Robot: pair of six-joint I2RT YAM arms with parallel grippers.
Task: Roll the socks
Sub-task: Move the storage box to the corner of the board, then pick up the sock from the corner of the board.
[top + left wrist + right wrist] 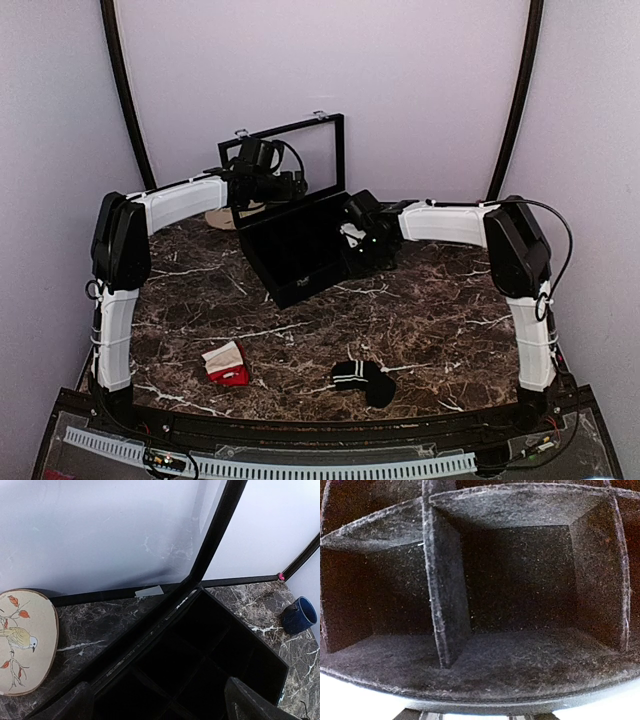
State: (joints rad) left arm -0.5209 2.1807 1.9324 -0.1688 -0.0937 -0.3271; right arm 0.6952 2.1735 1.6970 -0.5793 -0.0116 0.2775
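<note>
- Right now the red sock [227, 363] lies on the marble surface [430, 320] by my left base, well apart from both arms. It looks loosely folded with the cream cuff showing, and I'd judge it isn't a tight roll.
- Left fingers [67, 705] are spread wide with nothing gripped, hovering over the back of the black case [300, 255], close to its raised lid [300, 150].
- Right fingers [355, 238] sit at the case's right edge, with the wrist camera staring into the felt compartments. They are partly apart, though the tips barely show.
- Risk: both arms are at the case while the sock is at the near edge. A sweeping pull-back by the left arm could clip the lid frame, slamming it shut or shoving the case.
- Risk: the right wrist is low over a divider [445, 595]. Leaving sideways instead of straight up could snag the wall and drag the case.
- Risk: the bird plate [25, 640] is near the case and the blue cup [300, 615] stands beyond its corner. A pushed case could knock either.
- Risk: a black striped sock [363, 380] lies near the red one, so I could grab the wrong one.
- Risk: the fabric is soft. Pinching only the top layer would open the fold, and a roll let go without tucking the cuff would likely spring loose.
</note>
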